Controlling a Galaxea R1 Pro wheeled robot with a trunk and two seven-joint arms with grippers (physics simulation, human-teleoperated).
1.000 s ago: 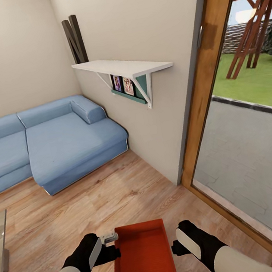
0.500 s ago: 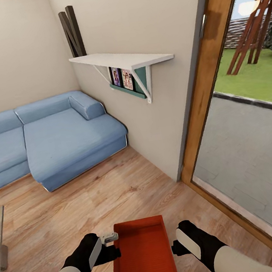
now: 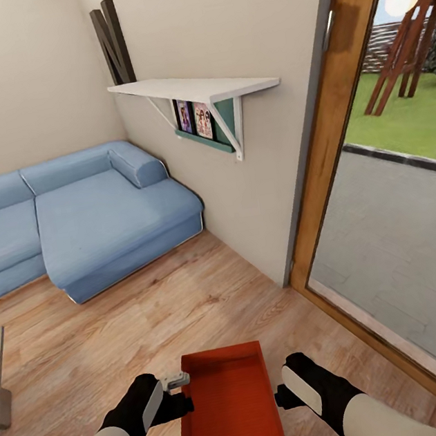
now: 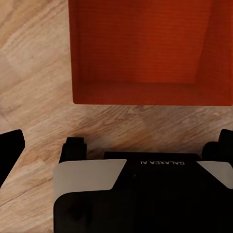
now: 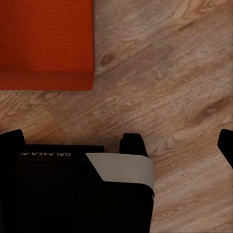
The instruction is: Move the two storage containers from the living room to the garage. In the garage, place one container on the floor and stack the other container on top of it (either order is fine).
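room: living room, sofa (image 3: 100, 221) far left, glass door (image 3: 386, 221) right | bin (image 3: 228, 405) near centre, between both arms on the wood floor (image 3: 157, 325), not held | step: approach bin to pick it up, judged; next: line up with bin and grasp it | left gripper (image 3: 179, 390), right gripper (image 3: 281, 397): open and empty, fingertips in view | second bin unseen

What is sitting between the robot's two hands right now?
An orange-red storage container lies between the left hand and the right hand, seen in the head view, on the wood plank floor.
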